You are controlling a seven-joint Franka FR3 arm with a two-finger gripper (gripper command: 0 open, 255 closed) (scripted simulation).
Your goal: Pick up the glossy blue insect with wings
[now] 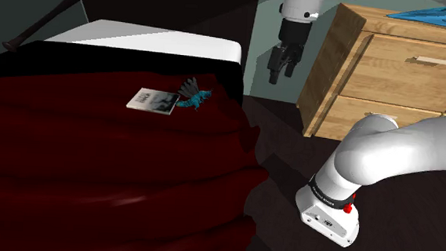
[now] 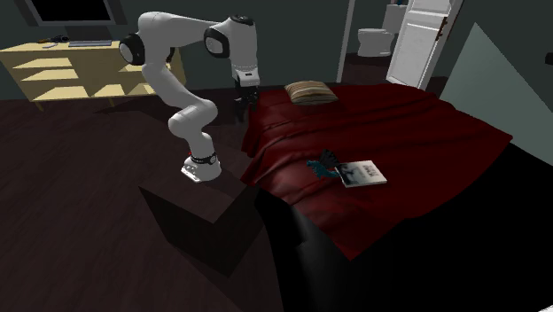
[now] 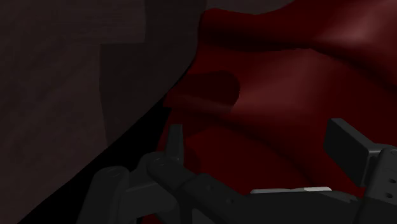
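Note:
The small glossy blue-teal insect (image 1: 194, 100) lies on the dark red bed cover (image 1: 94, 161), right beside a grey book (image 1: 153, 101). A dark grey spiky shape (image 1: 189, 86) adjoins the insect; I cannot tell whether it is part of it. In the second exterior view the insect (image 2: 320, 166) sits near the bed's near edge, by the book (image 2: 363, 173). My black gripper (image 1: 280, 75) hangs open in the air off the bed's side, well apart from the insect, also seen as the gripper (image 2: 241, 110). In the wrist view the gripper (image 3: 261, 145) holds nothing, and red cover lies below it.
A wooden dresser (image 1: 389, 74) stands close to the arm at the shoulder view's right. A white pillow (image 1: 140, 36) lies at the bed's head and a tan cushion (image 2: 310, 91) on the cover. A desk (image 2: 71, 66) stands behind the arm. Dark floor surrounds the stand.

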